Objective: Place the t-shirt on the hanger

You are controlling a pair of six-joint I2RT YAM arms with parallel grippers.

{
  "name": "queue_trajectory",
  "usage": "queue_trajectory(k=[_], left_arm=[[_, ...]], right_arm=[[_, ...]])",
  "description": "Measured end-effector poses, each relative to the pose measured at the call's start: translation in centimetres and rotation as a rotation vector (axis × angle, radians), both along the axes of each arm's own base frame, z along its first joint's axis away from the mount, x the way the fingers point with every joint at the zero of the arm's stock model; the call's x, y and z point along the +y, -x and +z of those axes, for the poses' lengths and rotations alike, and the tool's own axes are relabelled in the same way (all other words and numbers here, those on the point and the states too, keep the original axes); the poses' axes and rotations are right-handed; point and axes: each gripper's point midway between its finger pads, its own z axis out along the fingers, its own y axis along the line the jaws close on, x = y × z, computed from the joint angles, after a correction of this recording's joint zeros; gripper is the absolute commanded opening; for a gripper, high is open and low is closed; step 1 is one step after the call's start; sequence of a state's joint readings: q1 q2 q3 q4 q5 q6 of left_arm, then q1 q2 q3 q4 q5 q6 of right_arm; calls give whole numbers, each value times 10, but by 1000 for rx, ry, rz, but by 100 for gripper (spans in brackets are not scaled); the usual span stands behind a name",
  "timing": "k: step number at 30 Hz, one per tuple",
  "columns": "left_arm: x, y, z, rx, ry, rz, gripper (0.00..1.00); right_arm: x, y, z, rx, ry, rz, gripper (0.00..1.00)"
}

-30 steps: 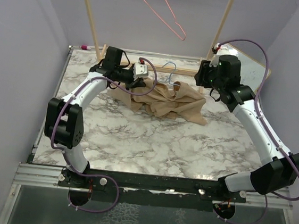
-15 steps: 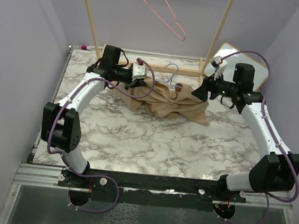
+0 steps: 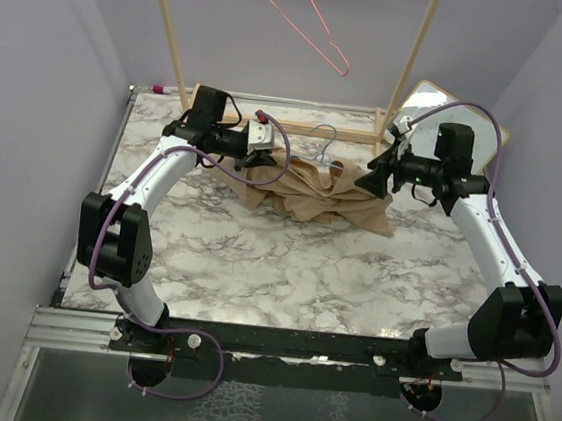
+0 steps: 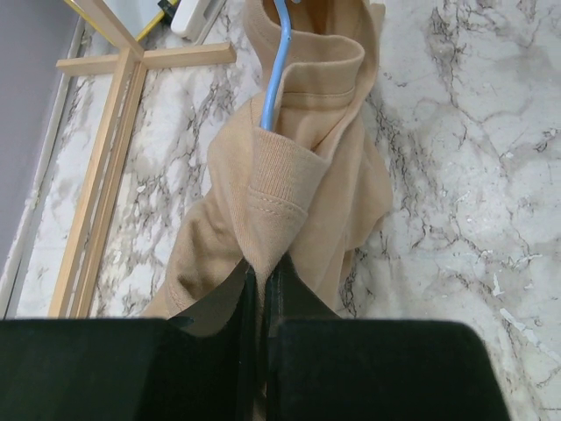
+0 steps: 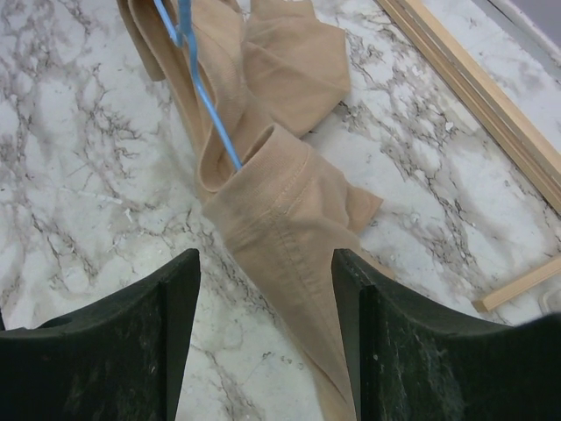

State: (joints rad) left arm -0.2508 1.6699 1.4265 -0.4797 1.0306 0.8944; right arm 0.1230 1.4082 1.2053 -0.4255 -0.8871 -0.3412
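The left jaws pinch a fold of the tan soft-fabric short-sleeved t-shirt point(image 4: 294, 175), bunched on the white marbled desk point(image 3: 285, 271) between the two sets of jaws; the thin light-blue wire hanger point(image 5: 203, 92) enters a fabric opening ahead of each. The right jaws stand wide apart, straddling a stitched hem point(image 5: 280, 206). A sound grasp would likely close on that hem alone, clear of the wire, then pull against the left hold to spread the cloth over the hanger.

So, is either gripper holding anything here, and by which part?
The left gripper is shut on the t-shirt, pinching a fabric fold by a stitched hem. The right gripper is open, astride another hemmed edge, holding nothing.
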Motion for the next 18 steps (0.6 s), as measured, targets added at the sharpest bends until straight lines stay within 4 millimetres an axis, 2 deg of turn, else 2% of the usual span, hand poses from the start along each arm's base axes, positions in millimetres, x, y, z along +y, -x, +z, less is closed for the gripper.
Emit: queue_trajectory(k=[7,14,15,16,17,18], left_arm=[[-2,4,2,12,13,-18,0],[-4,6,7,10,28,-30,0],[-4,5,8,9,30,-31,0],[-4,5,9,8,31,-31,0],[-4,5,10,8,33,-32,0],[-5,6,10,10,35,-33,0]], right_arm=[[-1,-7,-7,-27,21,9,62],[2,-13,-26,4,23,31,60],[2,-13,-30,15,22,34,57],[3,-12,-33,21,21,37,51],[3,-12,-35,28,21,39,38],[3,-12,-37,33,19,43,20]])
